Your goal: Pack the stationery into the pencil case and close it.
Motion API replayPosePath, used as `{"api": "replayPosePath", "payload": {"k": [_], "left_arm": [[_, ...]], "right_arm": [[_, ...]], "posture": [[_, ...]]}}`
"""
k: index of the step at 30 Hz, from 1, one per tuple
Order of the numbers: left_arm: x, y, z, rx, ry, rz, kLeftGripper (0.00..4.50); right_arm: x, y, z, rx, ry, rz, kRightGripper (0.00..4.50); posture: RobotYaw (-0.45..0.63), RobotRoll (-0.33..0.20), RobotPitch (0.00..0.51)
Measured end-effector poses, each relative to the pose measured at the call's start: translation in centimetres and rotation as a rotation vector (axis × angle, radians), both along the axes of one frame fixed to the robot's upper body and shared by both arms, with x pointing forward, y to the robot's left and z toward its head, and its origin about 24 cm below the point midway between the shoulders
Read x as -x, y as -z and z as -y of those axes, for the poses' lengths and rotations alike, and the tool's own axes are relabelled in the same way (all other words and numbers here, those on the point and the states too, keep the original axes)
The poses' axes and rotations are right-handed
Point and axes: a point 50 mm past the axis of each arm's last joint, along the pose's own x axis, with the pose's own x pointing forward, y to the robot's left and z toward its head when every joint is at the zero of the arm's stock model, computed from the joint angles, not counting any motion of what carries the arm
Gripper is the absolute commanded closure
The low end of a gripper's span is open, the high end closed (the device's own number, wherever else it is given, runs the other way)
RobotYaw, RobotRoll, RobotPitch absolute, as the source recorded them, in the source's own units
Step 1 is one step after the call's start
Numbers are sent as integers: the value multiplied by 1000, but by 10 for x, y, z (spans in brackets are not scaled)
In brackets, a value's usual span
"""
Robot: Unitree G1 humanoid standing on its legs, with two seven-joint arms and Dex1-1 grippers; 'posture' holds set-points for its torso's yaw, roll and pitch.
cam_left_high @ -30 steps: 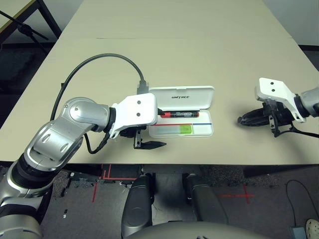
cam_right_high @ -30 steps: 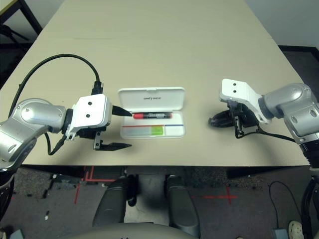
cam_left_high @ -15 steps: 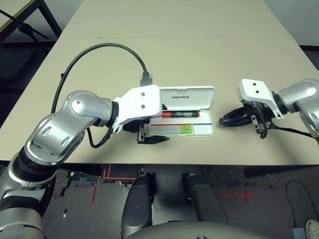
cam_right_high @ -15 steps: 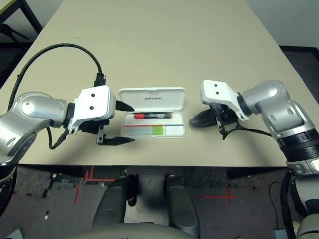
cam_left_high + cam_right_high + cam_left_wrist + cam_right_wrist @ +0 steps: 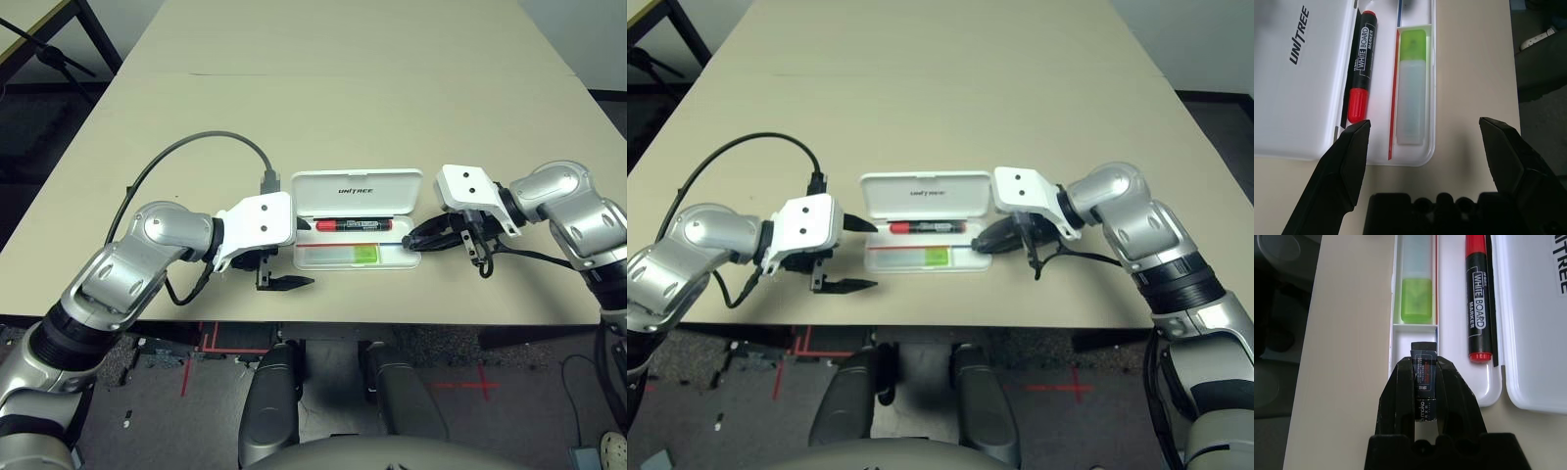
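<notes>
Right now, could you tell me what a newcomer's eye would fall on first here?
The flat white hard-plastic hinged case lies open mid-table, holding a red marker with black label and a pale green-and-white highlighter. The right pincer, at its right end, grips a small dark piece; the left pincer gapes opposite.

Right hand [image 5: 415, 239], clamped on the dark block [image 5: 1423, 374], has travelled in from well right of the case [image 5: 359, 191] to the tray's right end, the block now over the small end compartment. Left hand [image 5: 286, 264] has drawn back and lowered toward the desk [image 5: 323, 98] at the case's left end.
</notes>
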Motion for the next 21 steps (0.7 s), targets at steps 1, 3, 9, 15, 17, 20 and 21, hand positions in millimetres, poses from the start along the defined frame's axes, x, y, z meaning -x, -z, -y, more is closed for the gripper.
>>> {"api": "replayPosePath", "payload": {"k": [1,3,9,15,17,20,21], "left_arm": [[1,2,0,0,1,-3,0],[1,2,-1,-2,2,2,0],[2,4,-1,-6,-2,4,0],[3,3,0,-6,2,10,0],[4,3,1,-7,3,10,0],[5,2,2,-7,8,12,0],[5,2,2,-8,6,10,0]], "right_arm": [[0,1,-1,-2,-1,-3,4183],[-1,3,-2,5,-5,-5,4183],[0,11,-11,10,-35,-22,4183],[-2,16,-17,8,-34,-4,4183],[-4,18,-18,3,-24,1,3833],[-7,20,-19,11,4,21,2849],[-7,21,-19,12,10,26,2434]], "posture": [[102,0,196],[104,0,196],[108,0,196],[110,0,196],[110,0,196],[107,0,196],[106,0,196]]}}
